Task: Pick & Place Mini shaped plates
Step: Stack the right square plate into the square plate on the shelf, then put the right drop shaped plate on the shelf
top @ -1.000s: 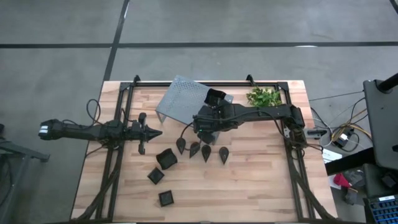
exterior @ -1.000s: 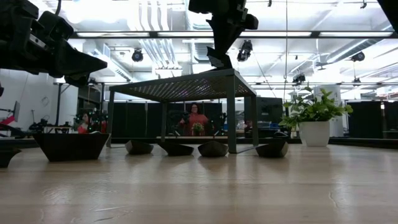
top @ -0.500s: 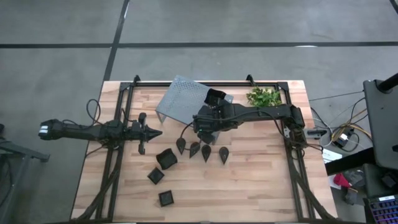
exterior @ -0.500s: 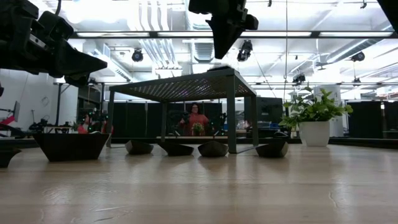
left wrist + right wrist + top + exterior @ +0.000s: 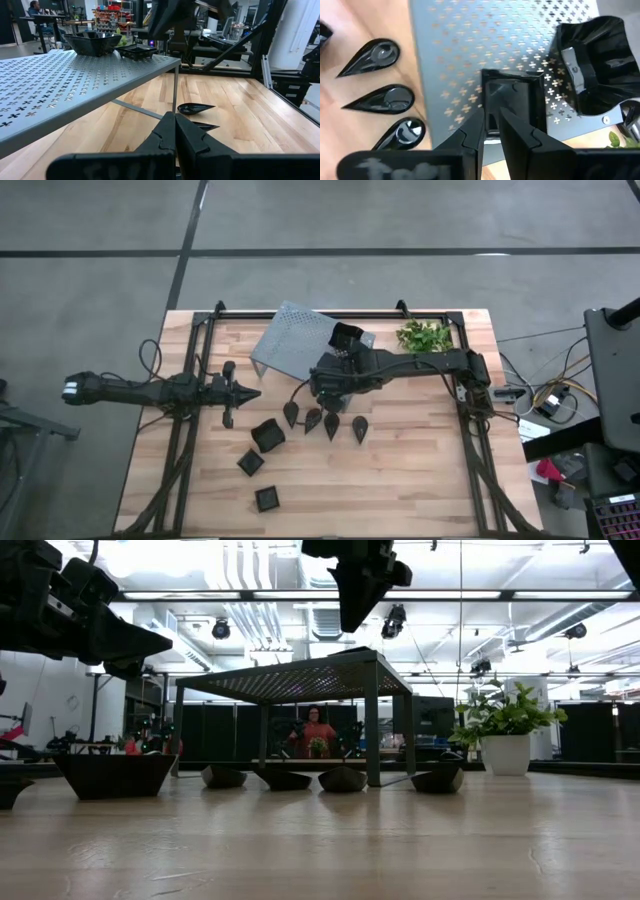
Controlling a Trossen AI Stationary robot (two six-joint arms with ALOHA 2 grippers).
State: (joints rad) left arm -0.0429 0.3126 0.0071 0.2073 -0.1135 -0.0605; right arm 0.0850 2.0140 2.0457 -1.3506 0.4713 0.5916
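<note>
A small black square plate [image 5: 520, 100] lies flat on the grey perforated shelf [image 5: 290, 340], near its right near corner, beside a deeper black dish [image 5: 600, 60]. My right gripper [image 5: 491, 120] hangs open just above that plate, clear of it in the low view [image 5: 350, 622]. Several teardrop plates [image 5: 325, 422] lie in a row on the table in front of the shelf, and three square plates [image 5: 266, 436] sit nearer the front. My left gripper [image 5: 247, 392] waits shut and level at the left, with nothing in it.
A small green plant in a white pot [image 5: 424, 335] stands at the back right, next to the shelf. The shelf stands on thin legs [image 5: 371, 725]. Bare wood lies along the near and right sides of the table [image 5: 420, 480]. A person [image 5: 314, 730] is in the room behind.
My right gripper has opened and let go of the small square plate. A second ago the plate hung tilted from the fingertips above the shelf's corner; now it lies flat on the shelf with the fingers clear above it.
</note>
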